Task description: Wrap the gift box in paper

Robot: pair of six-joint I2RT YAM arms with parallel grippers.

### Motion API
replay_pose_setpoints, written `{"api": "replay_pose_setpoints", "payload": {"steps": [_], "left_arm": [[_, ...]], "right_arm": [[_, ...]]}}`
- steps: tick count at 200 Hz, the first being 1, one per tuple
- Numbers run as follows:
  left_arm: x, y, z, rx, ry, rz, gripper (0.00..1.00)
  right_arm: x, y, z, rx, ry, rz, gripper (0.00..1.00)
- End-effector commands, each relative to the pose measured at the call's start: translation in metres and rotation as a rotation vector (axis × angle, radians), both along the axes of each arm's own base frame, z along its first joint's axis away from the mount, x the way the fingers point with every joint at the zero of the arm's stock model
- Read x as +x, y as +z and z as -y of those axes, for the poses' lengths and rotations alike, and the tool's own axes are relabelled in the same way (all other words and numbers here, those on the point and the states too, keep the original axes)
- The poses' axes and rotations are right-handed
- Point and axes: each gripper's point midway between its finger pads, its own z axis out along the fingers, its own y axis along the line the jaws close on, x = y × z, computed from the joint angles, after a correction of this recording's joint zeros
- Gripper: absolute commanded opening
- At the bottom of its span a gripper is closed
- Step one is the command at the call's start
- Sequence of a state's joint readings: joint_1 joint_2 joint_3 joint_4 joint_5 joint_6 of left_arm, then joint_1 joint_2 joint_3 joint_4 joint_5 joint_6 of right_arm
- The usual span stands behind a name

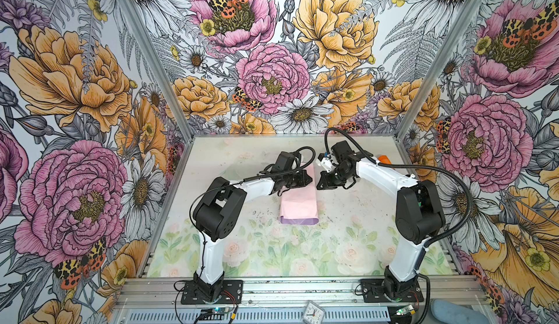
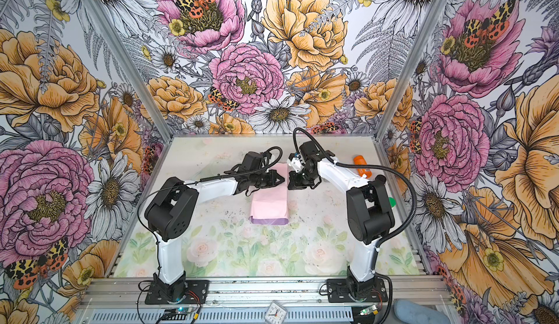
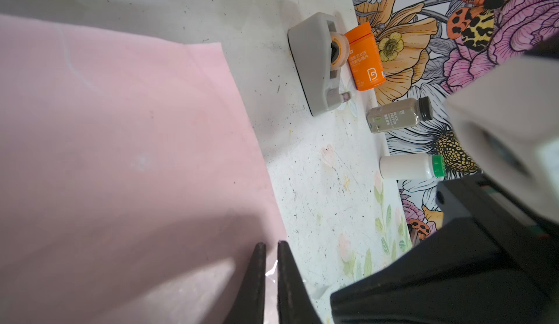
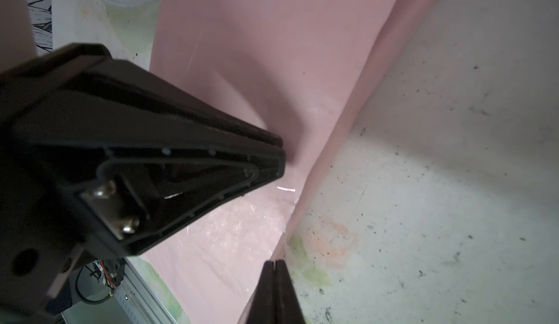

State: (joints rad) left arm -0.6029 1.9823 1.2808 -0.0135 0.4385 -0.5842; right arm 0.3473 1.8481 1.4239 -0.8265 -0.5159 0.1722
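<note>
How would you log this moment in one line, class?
stage: paper folded over, box hidden | left gripper: shut, over paper | right gripper: shut at paper's edge

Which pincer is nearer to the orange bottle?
Right. The right pincer grips the paper edge facing the orange bottle; the left pincer is over the paper, farther away.

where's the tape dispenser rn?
Left wrist view only: the tape dispenser sits on the table beside the orange bottle near the right wall, apart from the paper.
</note>
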Motion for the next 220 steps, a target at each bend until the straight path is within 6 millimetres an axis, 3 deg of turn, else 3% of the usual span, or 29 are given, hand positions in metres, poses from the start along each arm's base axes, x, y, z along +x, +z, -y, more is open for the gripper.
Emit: {"api": "replay_pose_setpoints", "payload": {"steps": [1,220], "left_arm": [[-0.014,-0.029,-0.009,0.08,-0.002,-0.053,0.13],[-0.017,-0.033,-0.01,0.084,-0.01,-0.061,0.12]], "right_arm": [[0.006,-0.011,-0.001,-0.011,-0.017,0.005,0.0],[0.025,-0.034,-0.008,0.006,-0.027,0.01,0.0]]}}
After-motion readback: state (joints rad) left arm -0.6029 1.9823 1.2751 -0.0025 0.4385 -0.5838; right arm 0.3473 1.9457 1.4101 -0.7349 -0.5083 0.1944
